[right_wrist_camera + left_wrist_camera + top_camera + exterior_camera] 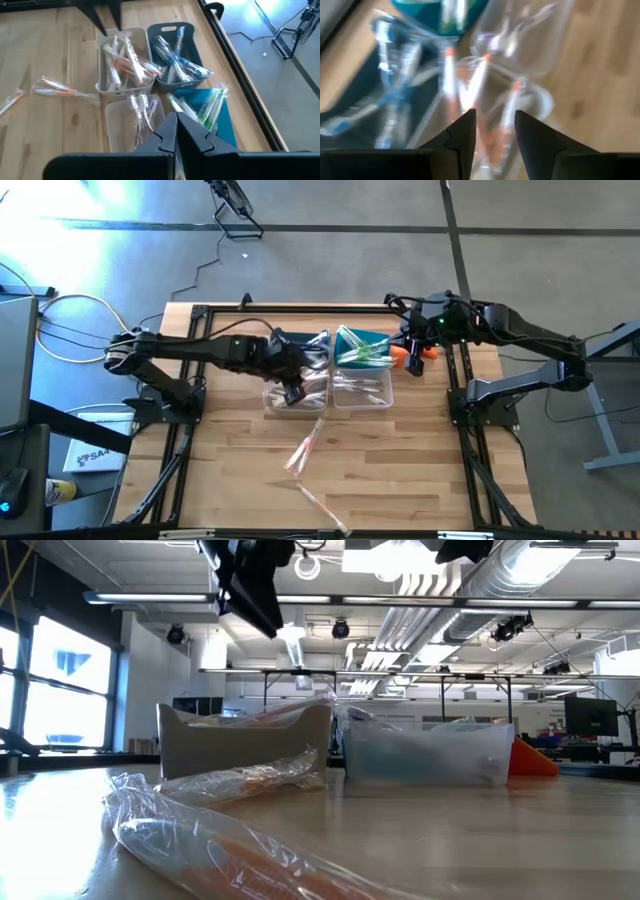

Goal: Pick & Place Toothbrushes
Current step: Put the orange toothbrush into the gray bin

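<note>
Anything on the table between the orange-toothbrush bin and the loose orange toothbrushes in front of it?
High view: only bare wood between the bin of orange toothbrushes and the loose wrapped toothbrushes; right wrist view agrees.

Two dark, slender jointed arms, matte black links, small green indicator light on the right arm, black angular wedge-shaped fingers (465,137), smooth unmarked surfaces

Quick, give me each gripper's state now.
Left gripper: open, empty, above the bin of orange toothbrushes.
Right gripper: shut, holding nothing.
</note>
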